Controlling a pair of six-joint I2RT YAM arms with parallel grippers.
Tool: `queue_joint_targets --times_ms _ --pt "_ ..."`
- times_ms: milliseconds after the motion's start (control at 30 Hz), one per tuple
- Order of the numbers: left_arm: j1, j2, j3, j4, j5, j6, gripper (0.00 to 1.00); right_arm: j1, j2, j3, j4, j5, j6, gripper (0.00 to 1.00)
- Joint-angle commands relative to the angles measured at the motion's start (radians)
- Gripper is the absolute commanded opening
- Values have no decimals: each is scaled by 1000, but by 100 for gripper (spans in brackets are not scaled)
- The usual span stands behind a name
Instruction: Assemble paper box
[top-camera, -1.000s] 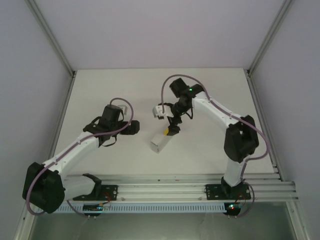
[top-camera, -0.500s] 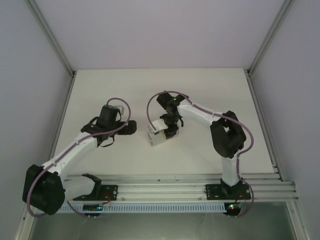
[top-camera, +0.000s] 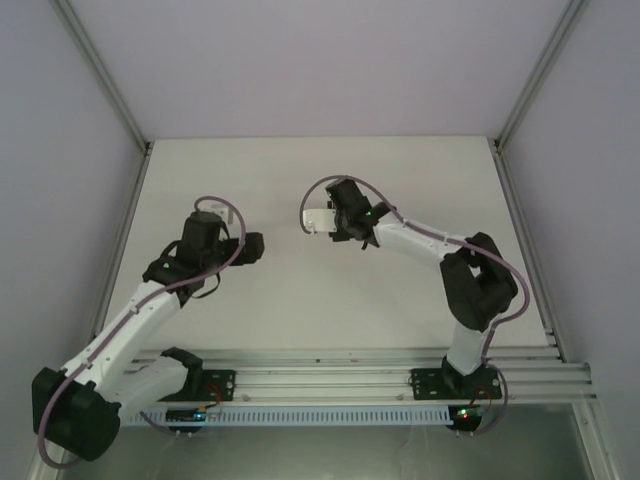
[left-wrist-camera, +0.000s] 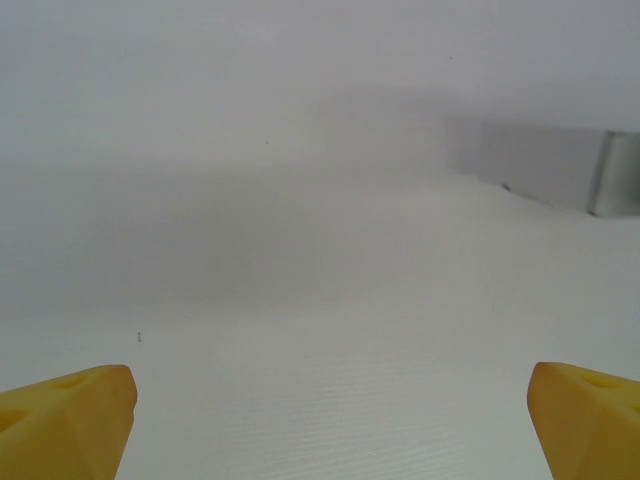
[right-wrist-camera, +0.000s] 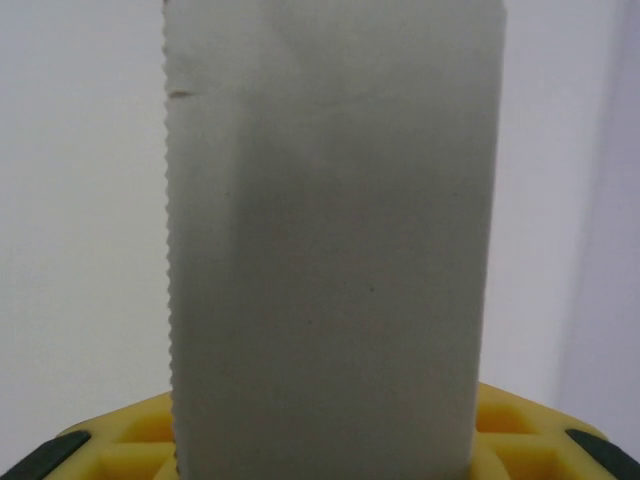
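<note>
Right wrist view puts the paper box (right-wrist-camera: 330, 250) squarely in front of me: a plain white card face standing tall in the picture, its left edge finely serrated, with a small nick near the top. Its lower end sits between the yellow fingers (right-wrist-camera: 120, 450) of the right hand (right-wrist-camera: 320, 455), so I read that hand as clenched on the box.

From the top external camera, the box (top-camera: 320, 220) shows as a small white piece at the tip of the right hand (top-camera: 338, 224), over the middle of the bench (top-camera: 300, 300) and a little toward the far side. I cannot tell whether it touches the surface.

My left hand (top-camera: 250, 247) is off to the left, well apart from the box. Through the left wrist camera its two yellow fingertips (left-wrist-camera: 70, 415) stand wide apart with nothing between them, so the left hand (left-wrist-camera: 330, 420) is released over bare bench (left-wrist-camera: 320, 300). Part of the paper box shows at the upper right.
</note>
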Motion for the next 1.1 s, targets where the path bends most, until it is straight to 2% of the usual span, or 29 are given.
queue_joint_targets --times_ms 0,67,233,367,467,567,633,733,767,833,867,900,967,1067 --pt "8 -13 6 -15 -23 -16 100 21 78 -106 379 217 19 35" --pt "8 -15 8 -16 -18 -11 100 29 85 -121 350 202 29 40" --pt "9 -5 8 -8 -19 -5 100 42 -4 -145 99 22 139 64" --pt "11 4 8 5 -11 2 100 55 -121 -160 -70 -135 164 99" --pt "14 17 15 14 -12 8 100 53 -229 -143 -221 -264 241 99" --pt "23 30 19 29 -20 9 100 -6 -338 -110 -320 -380 388 99" --pt "36 38 16 53 -44 6 100 -74 -401 -118 -285 -411 570 99" --pt "76 47 -13 125 -103 15 100 -249 -471 -163 -185 -418 969 99" --pt "99 51 -29 160 -132 22 100 -329 -488 -194 -155 -392 1110 99" --pt "133 52 -70 248 -222 60 100 -422 -511 -262 -118 -313 1204 99" --pt "145 58 -98 308 -302 93 99 -462 -524 -314 -86 -230 1236 100" --pt "160 63 -127 371 -360 125 100 -489 -531 -358 -48 -156 1258 99" --pt "201 82 -198 525 -405 207 100 -538 -545 -448 11 -42 1263 99" --pt "239 115 -280 690 -460 243 100 -588 -564 -577 154 16 1236 99"
